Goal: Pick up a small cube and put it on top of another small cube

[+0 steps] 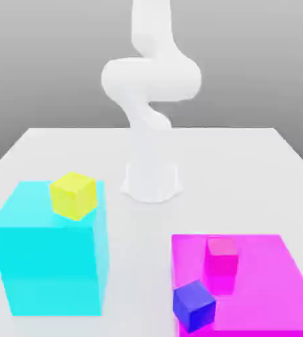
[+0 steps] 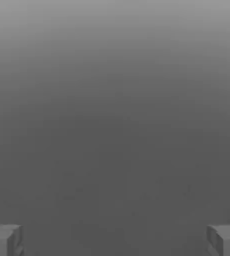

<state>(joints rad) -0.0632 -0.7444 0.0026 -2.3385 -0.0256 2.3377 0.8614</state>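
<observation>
A small yellow cube (image 1: 73,195) rests on top of a large cyan block (image 1: 49,263) at the exterior view's left. At the exterior view's right, a small pink cube (image 1: 220,260) stands on a flat magenta slab (image 1: 273,276). A small blue cube (image 1: 193,305) sits at that slab's near corner. In the hand view my gripper (image 2: 115,241) is open, its two grey fingertips (image 2: 5,241) far apart with nothing between them, and plain grey background lies beyond them.
The white arm's base (image 1: 151,181) stands at the middle of the pale grey table (image 1: 246,171), and its links (image 1: 151,79) rise out of the frame. Bare table lies between the cyan block and the magenta slab.
</observation>
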